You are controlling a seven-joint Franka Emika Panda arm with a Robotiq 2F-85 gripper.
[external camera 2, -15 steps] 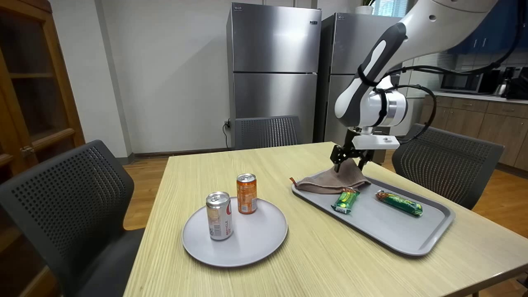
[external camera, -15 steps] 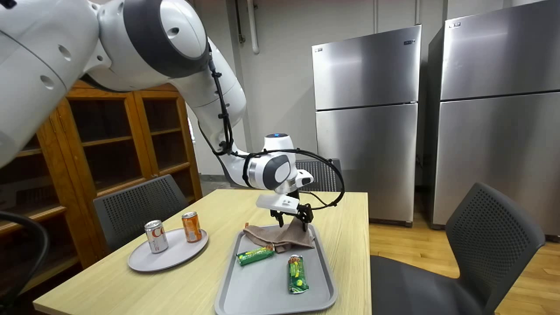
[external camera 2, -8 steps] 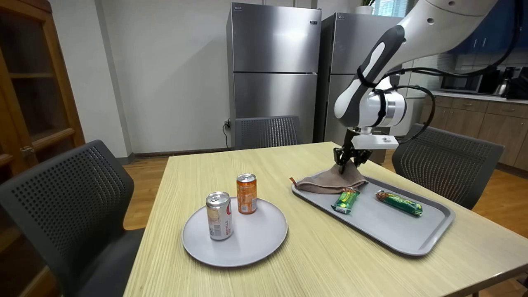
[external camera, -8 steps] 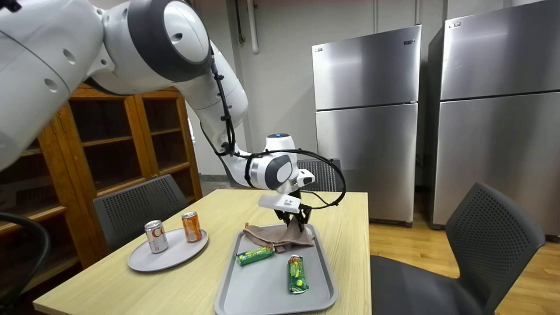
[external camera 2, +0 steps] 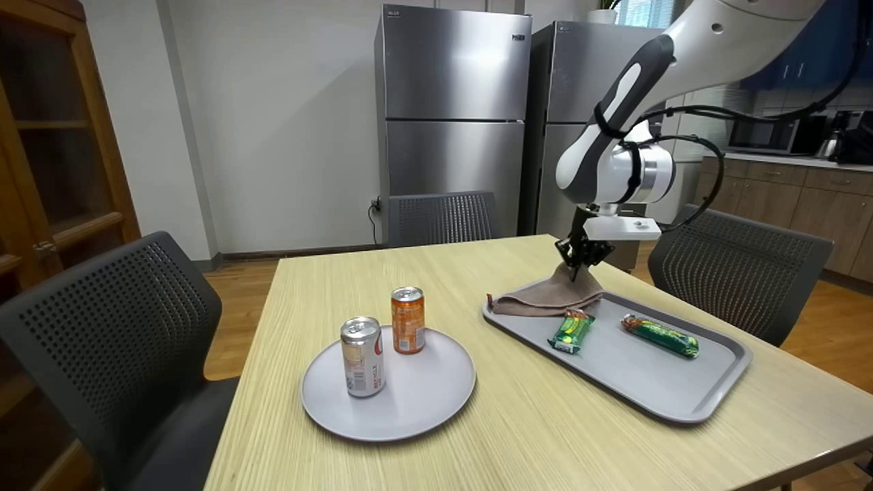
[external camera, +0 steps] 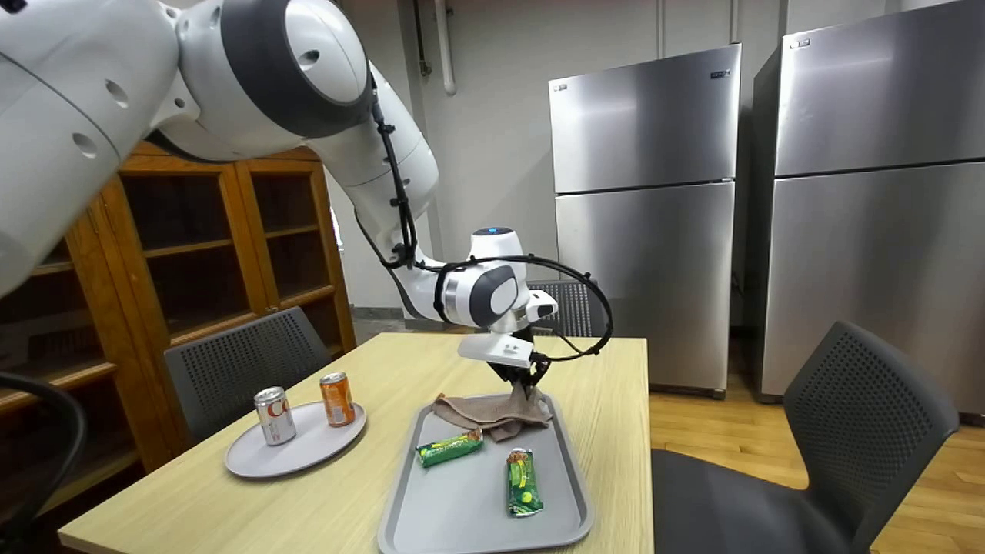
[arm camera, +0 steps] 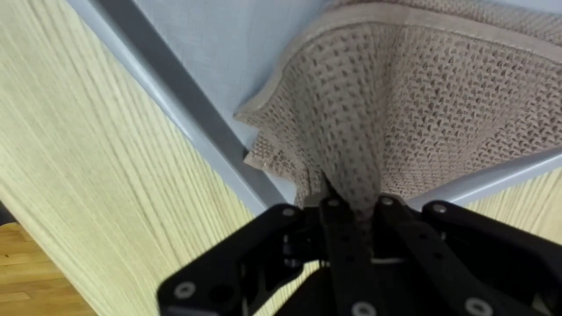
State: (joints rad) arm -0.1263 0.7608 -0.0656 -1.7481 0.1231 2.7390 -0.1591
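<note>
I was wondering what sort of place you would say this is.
Probably a break room or shared kitchen: there are two steel fridges, what looks like a microwave, and chairs placed around a light wooden table.

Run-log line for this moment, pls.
pincer: shut on cloth | cloth: part raised, rest on tray | bars: two, on tray | cans: two, upright on plate

Bright, even indoor light; glare whitens the fridge (external camera 2: 455,85); a faint shadow slants over the wall (external camera 2: 293,136); the cabinet (external camera: 252,240) is dim inside; wide-angle stretch tilts uprights near the edges; in the wrist view, the tray rim (arm camera: 178,118) gleams, the pincer (arm camera: 361,204) dark and blurred.
</note>
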